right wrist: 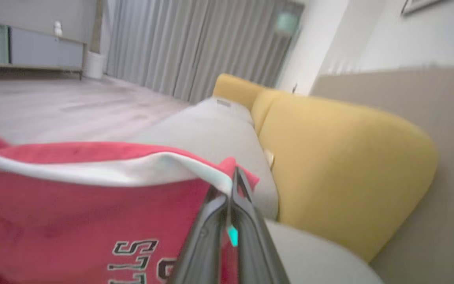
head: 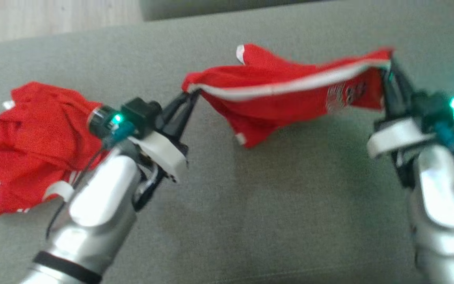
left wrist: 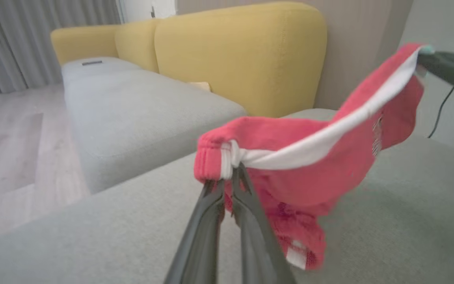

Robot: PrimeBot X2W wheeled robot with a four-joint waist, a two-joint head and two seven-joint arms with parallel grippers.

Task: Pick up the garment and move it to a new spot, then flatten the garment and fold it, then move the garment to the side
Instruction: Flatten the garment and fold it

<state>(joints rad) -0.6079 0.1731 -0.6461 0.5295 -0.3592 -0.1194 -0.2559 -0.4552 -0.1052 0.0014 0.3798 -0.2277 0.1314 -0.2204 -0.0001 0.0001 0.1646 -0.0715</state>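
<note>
Soft, light and limp, the garment (head: pixel 274 73) sags between its ends just above the seat (head: pixel 250 221), right of centre. Its white-banded edge (head: pixel 290 87) gives the firmest hold. The left gripper (head: pixel 192 96) is pinched tight on that edge's left end and the right gripper (head: pixel 389 66) on its right end, seemingly at the corner, though blur hides detail.

The black-outlined lettering (right wrist: pixel 134 256) on the red garment (right wrist: pixel 53 213) is cut off by the bottom edge in the right wrist view and blurs to an unreadable white patch in the head view, where the left forearm (head: pixel 97 201) covers part of a second red heap (head: pixel 30 146).
</note>
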